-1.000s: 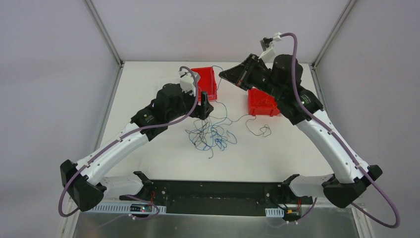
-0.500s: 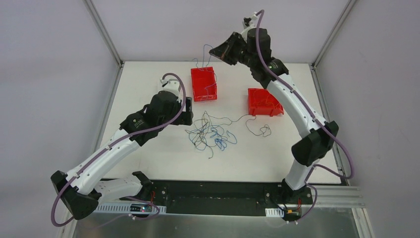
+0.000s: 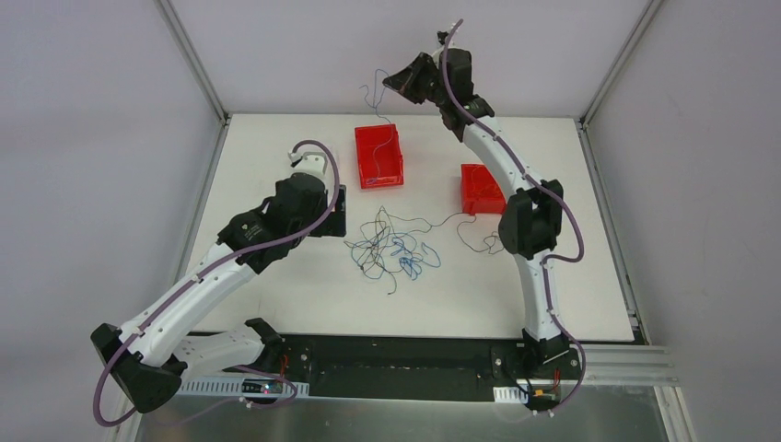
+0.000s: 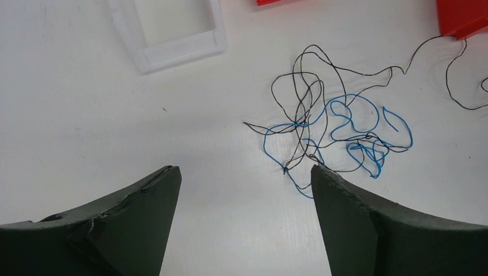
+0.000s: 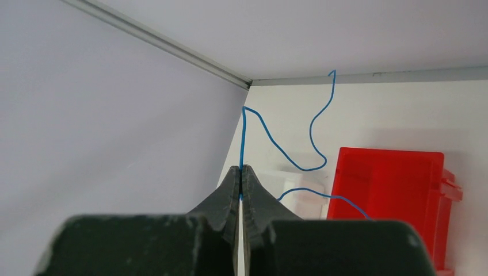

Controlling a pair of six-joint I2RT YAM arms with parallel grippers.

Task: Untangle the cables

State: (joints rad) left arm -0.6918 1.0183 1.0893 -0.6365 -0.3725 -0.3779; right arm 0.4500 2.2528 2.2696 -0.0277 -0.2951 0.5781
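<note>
Red bins (image 3: pixel 362 157) just beyond cables (image 3: pixel 396 247)

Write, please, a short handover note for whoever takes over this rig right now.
Right gripper: jaws shut on one blue cable, held high over the far edge of the table; its loose part trails down toward the left red bin.
Left gripper: open, empty, hovering just left of the tangle.
Done: that one blue cable is lifted away from the pile.
Left: the tangle, blue and black, lies knotted mid-table; one black strand runs toward the right red bin.
</note>
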